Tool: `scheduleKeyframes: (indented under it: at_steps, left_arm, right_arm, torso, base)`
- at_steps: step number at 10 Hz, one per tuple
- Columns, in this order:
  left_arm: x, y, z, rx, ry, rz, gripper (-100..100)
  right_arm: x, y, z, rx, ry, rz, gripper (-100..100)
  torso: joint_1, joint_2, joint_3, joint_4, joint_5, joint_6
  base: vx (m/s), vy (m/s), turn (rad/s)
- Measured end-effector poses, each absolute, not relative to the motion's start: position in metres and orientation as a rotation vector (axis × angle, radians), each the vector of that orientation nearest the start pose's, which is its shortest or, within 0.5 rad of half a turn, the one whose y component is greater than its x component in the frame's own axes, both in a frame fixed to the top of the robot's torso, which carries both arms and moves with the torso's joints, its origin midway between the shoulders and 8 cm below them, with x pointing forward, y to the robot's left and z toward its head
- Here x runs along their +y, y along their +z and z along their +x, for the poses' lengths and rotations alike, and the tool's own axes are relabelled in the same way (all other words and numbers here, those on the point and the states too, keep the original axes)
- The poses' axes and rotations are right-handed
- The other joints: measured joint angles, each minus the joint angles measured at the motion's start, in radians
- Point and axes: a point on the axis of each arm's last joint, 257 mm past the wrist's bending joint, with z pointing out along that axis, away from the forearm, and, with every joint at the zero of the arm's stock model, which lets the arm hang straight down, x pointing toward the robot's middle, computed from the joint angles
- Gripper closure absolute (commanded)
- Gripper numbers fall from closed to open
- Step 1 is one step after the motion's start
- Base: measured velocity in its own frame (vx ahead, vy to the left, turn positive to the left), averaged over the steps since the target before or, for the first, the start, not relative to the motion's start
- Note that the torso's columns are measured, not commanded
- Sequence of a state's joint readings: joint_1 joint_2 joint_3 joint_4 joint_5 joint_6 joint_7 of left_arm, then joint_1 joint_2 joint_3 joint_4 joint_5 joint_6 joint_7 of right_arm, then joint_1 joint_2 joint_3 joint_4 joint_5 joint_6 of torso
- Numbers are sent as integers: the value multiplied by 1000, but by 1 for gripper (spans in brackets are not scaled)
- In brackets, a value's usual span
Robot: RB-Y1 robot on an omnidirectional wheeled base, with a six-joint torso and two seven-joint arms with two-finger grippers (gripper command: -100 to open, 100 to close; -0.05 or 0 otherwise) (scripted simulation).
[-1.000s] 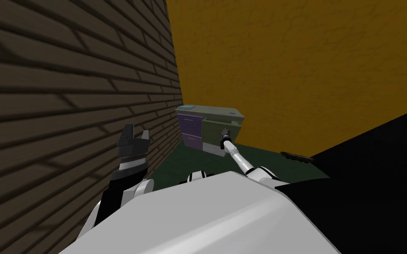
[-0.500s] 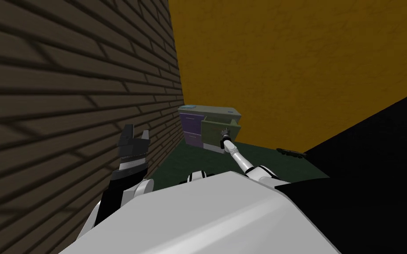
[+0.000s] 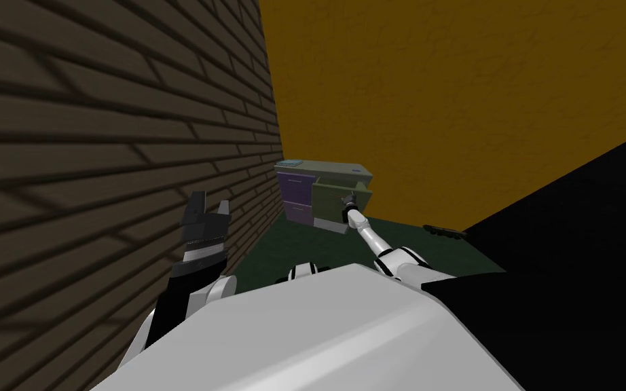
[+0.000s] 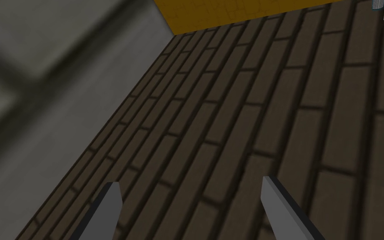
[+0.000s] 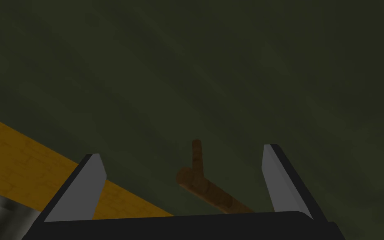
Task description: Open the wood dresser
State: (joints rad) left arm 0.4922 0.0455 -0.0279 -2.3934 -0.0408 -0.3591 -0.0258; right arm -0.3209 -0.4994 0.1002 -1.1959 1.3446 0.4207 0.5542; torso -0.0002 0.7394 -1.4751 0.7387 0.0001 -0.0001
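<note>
Nearest, the left gripper [image 3: 204, 207] stands raised beside the dark brick wall [image 3: 101, 136], fingers spread and empty. Farther out, the right gripper [image 3: 349, 199] is at the low dresser with purple and olive-green fronts [image 3: 328, 178]. Its wrist view adds the slim brown wooden handle [image 5: 203, 189], slanting between the parted fingers close to the palm and ungripped. The flat olive-green panel [image 5: 228, 83] lies just beyond.

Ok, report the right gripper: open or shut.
Open: right gripper, light grey blade fingers apart, clear of the brown bar handle between them.
</note>
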Motion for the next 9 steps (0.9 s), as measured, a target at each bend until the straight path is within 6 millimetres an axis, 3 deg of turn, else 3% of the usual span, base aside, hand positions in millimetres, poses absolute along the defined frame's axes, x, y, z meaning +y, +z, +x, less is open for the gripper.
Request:
scheduleKeyframes:
  at_steps: [3,4,9]
  left_arm:
    - [259,49,346,692,-1276,-611,0]
    - [259,49,346,692,-1276,-611,0]
    - [259,49,346,692,-1276,-611,0]
  right_arm:
    - [-465,-157,618,1559,-977,-378,-100]
    - [-466,-158,618,1561,-978,-381,0]
    - [-465,-163,617,1569,-977,-385,0]
  torso:
    - [2,2,1,3,2,0]
    - [2,2,1,3,2,0]
    - [1,-1,0,0,0,0]
  base:
    - [-32,53,-20]
    - [0,0,0]
    - [0,0,0]
